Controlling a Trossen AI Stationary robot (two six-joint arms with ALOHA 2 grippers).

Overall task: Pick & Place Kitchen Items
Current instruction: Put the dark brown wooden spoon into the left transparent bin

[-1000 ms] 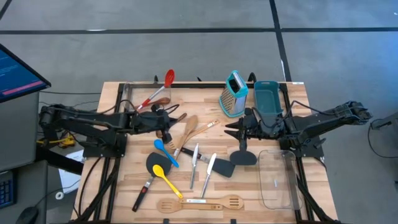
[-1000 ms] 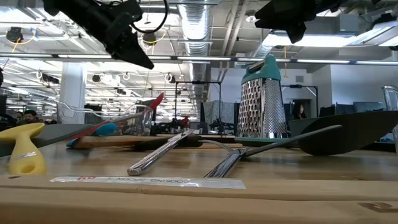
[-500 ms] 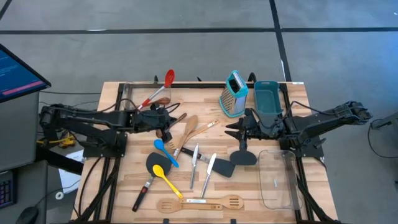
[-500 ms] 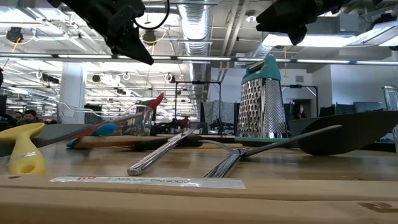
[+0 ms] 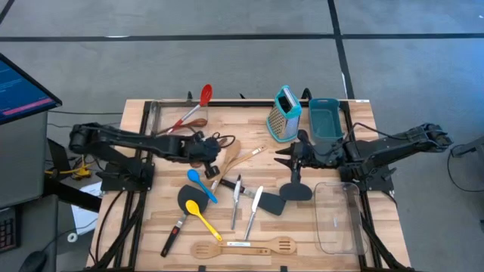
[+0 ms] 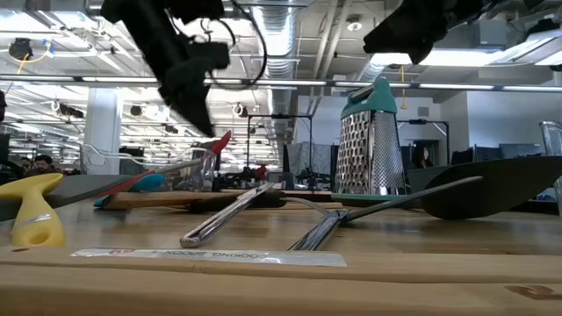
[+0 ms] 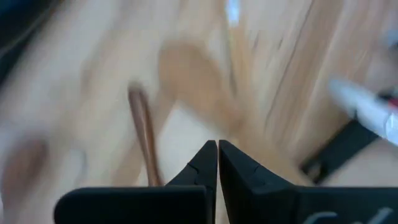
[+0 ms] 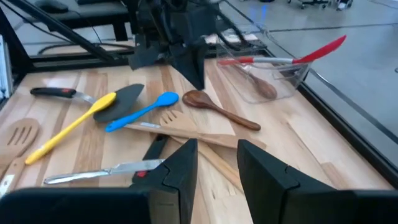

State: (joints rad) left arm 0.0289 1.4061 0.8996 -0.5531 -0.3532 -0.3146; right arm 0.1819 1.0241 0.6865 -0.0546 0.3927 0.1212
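High view, near edge to far edge of the tabletop (image 5: 151, 219). Nearest lies a wooden slotted spatula (image 5: 268, 245) end to end with a wooden slotted spoon (image 5: 206, 248). Just beyond, a yellow spoon (image 5: 201, 215) crosses a black spatula (image 5: 181, 211), and metal cutlery (image 5: 236, 198) lies in a loose group toward the middle. A clear container (image 5: 338, 219) sits at the right near corner. A second black spatula (image 5: 287, 193) rests beside the cutlery, and a blue spoon (image 5: 200, 183) lies next to the yellow one.

At mid-depth, my left gripper (image 5: 212, 157) hangs above the wooden spoons (image 5: 231, 155), its fingers (image 7: 205, 165) pressed together with nothing between them; the left wrist view shows a wooden spoon bowl blurred beneath them. My right gripper (image 5: 286, 157) hovers over the tabletop between the box grater and the second black spatula, its fingers (image 8: 180, 171) standing partly apart and empty; the right wrist view looks across the utensils toward the left arm.

Farthest back, a teal box grater (image 5: 283, 113) stands upright beside a teal bin (image 5: 327, 122), and a red spoon (image 5: 198, 106) leans out of another clear container (image 5: 162, 117) at the far left.
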